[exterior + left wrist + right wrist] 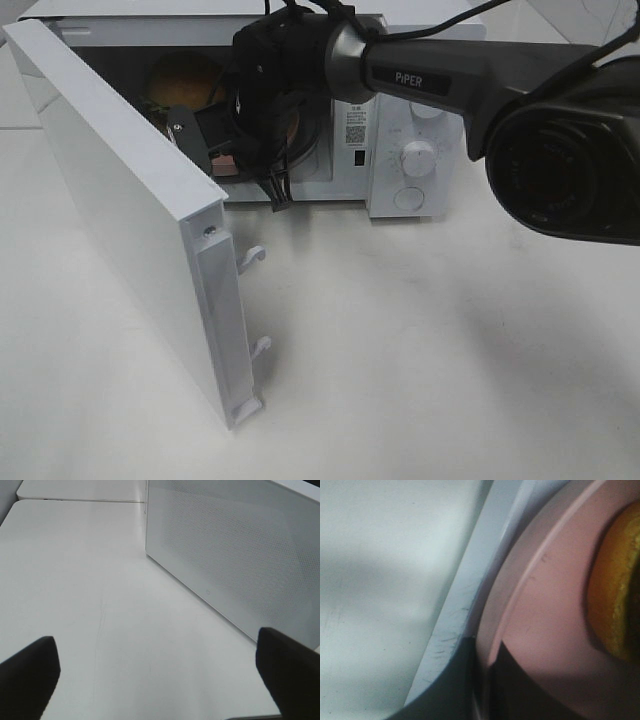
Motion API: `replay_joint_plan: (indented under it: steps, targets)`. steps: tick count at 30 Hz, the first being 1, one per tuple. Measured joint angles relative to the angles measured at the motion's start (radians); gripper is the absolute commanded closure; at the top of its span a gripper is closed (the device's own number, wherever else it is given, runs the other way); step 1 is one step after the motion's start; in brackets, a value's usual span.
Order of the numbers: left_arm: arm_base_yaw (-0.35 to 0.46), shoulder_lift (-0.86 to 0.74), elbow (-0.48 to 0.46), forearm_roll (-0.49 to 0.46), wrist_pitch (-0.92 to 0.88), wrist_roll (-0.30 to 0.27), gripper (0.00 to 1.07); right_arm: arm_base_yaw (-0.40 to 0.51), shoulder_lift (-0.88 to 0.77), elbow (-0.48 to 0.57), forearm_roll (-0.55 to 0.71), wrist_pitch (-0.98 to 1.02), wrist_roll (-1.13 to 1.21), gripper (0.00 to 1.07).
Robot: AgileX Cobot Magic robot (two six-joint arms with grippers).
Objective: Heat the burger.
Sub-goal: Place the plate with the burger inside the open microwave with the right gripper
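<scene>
**Exterior high view.** The microwave (410, 160) stands with its door (130, 200) swung wide open toward the left. The burger (180, 78) sits deep in the cavity, upright, at the back left. The right gripper (210, 145) reaches in through the opening, and the burger lies just beyond it, farther inside. The left arm is not visible here.

**Left wrist view.** The left gripper (160, 680) hangs over the bare table (90, 580), jaws spread wide and holding nothing. The door's perforated outer face is near it on one side. The burger is not visible.

**Right wrist view.** The right gripper's jaws are narrow and clamped on the rim of the pink plate (545, 605), which carries the burger. The burger is well apart from the fingers (530, 695), across the plate.

**Assessment.** The burger is round, so no long axis matters. The right arm is by far the nearer. The loading step appears nearly complete, with release, withdrawal and closing the door outstanding.
</scene>
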Motion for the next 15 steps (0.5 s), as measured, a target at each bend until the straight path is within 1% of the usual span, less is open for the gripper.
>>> replay_joint_plan:
  steps: [7, 9, 10, 12, 13, 14, 15]
  targets:
    - [0.000, 0.000, 0.000, 0.000, 0.000, 0.000, 0.07, -0.005, 0.002, -0.001, -0.009, -0.005, 0.056, 1.01]
    - [0.000, 0.000, 0.000, 0.000, 0.000, 0.000, 0.07, -0.006, 0.002, -0.001, -0.009, -0.006, 0.058, 0.96]
    - [0.000, 0.000, 0.000, 0.000, 0.000, 0.000, 0.07, -0.006, 0.002, -0.001, -0.009, -0.006, 0.058, 0.96]
    - [0.000, 0.000, 0.000, 0.000, 0.000, 0.000, 0.07, -0.006, 0.002, -0.006, -0.011, -0.039, 0.058, 0.90]
    - [0.000, 0.000, 0.000, 0.000, 0.000, 0.000, 0.07, -0.006, 0.002, -0.006, -0.011, -0.039, 0.058, 0.90]
    - [0.000, 0.000, 0.000, 0.000, 0.000, 0.000, 0.07, -0.008, 0.003, -0.009, -0.007, -0.062, 0.058, 0.84]
    - [0.000, 0.000, 0.000, 0.000, 0.000, 0.000, 0.07, -0.008, 0.003, -0.009, -0.007, -0.062, 0.058, 0.84]
